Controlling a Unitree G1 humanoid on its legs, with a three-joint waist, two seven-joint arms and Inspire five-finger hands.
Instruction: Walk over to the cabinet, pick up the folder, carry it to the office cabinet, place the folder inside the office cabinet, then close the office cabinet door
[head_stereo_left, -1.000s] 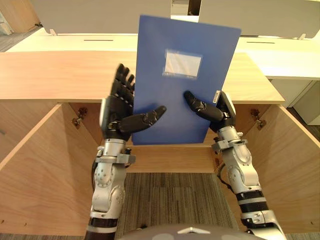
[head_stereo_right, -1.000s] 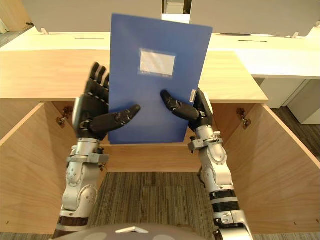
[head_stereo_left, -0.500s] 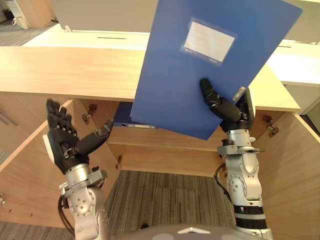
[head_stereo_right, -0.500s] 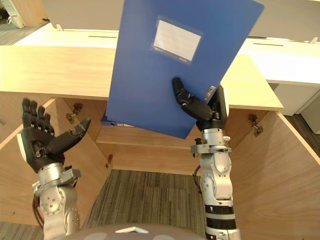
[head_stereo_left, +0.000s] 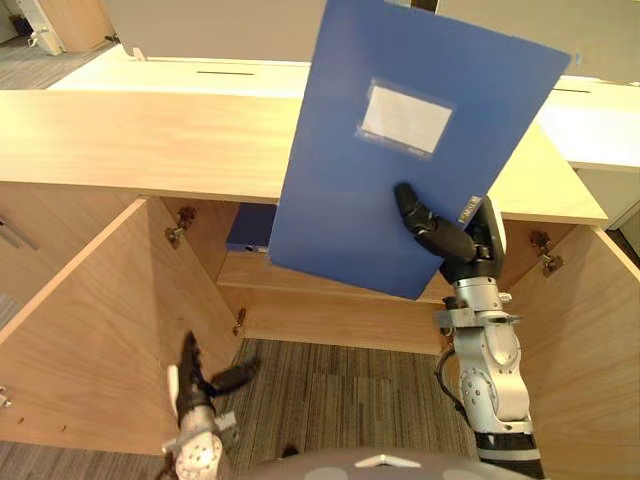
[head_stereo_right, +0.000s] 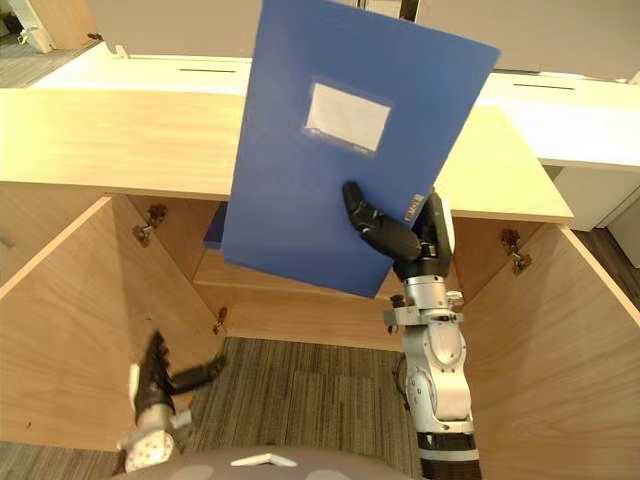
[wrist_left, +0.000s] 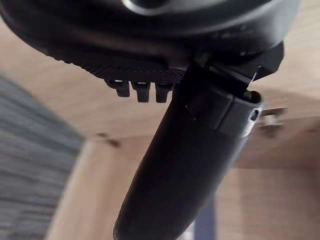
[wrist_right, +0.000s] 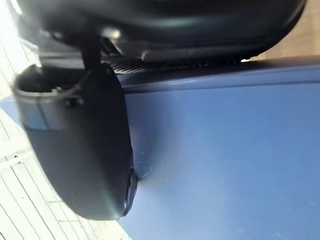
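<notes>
My right hand (head_stereo_left: 457, 240) holds a large blue folder (head_stereo_left: 370, 190) with a white label upright in front of the open wooden cabinet (head_stereo_left: 130, 140). Its thumb (wrist_right: 80, 145) presses the front face of the folder (wrist_right: 225, 160) and its fingers lie behind the lower right edge. The folder leans slightly and hides the middle of the cabinet opening. My left hand (head_stereo_left: 196, 384) hangs low at the lower left, apart from the folder, open with fingers straight and thumb (wrist_left: 190, 165) spread.
Both cabinet doors stand open: the left door (head_stereo_left: 90, 330) and the right door (head_stereo_left: 590, 360) flank the opening. Another blue folder (head_stereo_left: 250, 228) lies on the shelf inside. White desks (head_stereo_left: 200, 75) stand behind the cabinet. Grey carpet (head_stereo_left: 340, 385) lies below.
My left hand has let go of the folder and dropped from chest height to the bottom left. The right hand alone keeps the folder raised, now tilted to the right.
</notes>
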